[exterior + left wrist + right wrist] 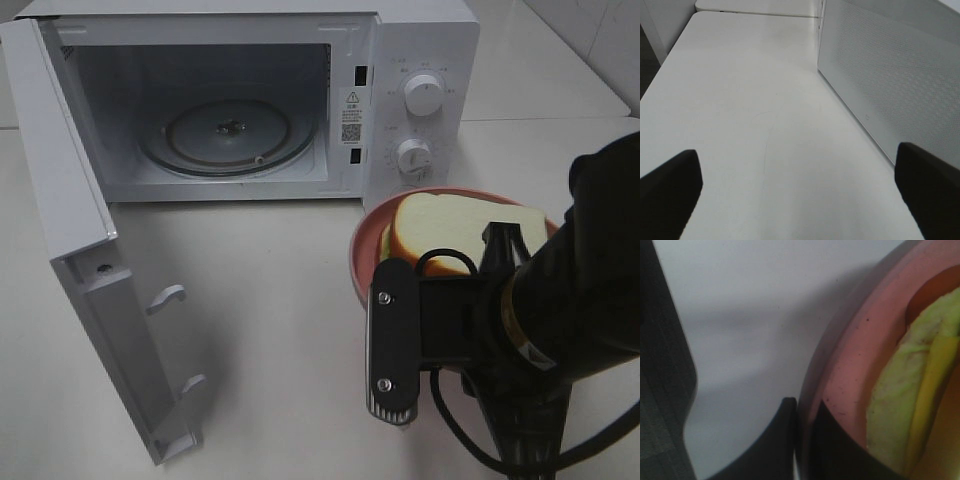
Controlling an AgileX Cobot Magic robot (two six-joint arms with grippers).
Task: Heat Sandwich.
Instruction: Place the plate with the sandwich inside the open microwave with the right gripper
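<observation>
The sandwich [450,225] of cream-white bread lies on a round pink plate [366,262] in front of the microwave's control panel. In the right wrist view its yellow-green layer [900,405] shows inside the plate's rim [855,365]. My right gripper [805,440] is shut on that rim, one finger outside and one inside. In the exterior high view the fingers hide part of the rim. My left gripper [800,185] is open over bare table, with nothing between its fingers [670,192].
The white microwave [420,60] stands at the back with its door [90,270] swung wide open to the left. Its glass turntable [228,135] is bare. The microwave's perforated door runs beside my left gripper.
</observation>
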